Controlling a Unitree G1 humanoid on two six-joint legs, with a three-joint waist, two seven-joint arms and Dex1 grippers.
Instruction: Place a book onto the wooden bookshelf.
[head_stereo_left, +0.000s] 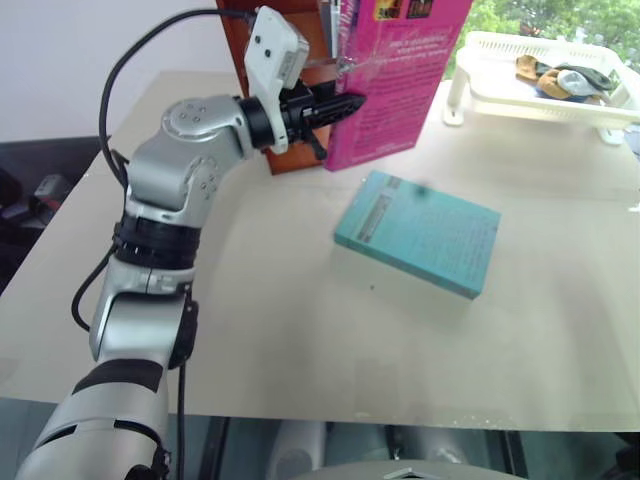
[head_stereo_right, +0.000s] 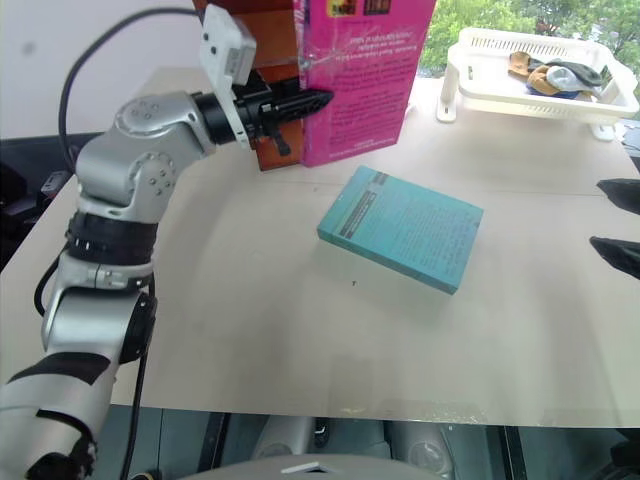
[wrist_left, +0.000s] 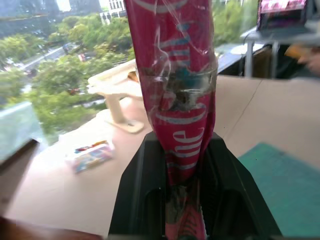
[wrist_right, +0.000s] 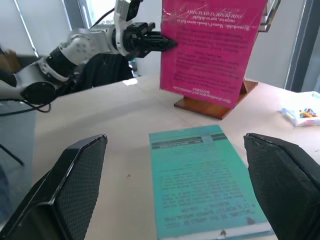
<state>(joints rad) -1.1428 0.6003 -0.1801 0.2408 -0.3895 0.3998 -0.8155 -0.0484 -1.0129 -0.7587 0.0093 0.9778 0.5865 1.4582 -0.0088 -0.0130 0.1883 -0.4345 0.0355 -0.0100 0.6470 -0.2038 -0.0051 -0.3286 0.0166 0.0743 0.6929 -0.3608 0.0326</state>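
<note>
left gripper: clamped on book edge
book: upright, lifted, long axis vertical, directly in front of shelf
right gripper: fingers apart, empty, in the air right of teal book
nearer arm: left

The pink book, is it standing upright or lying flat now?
Upright. The pink book is held on edge above the table by the left gripper, clamped on its spine.

Teal book: lay flat, centre of frame, on beige tabletop. White plastic basket: upper right of frame, holding small items.
</note>
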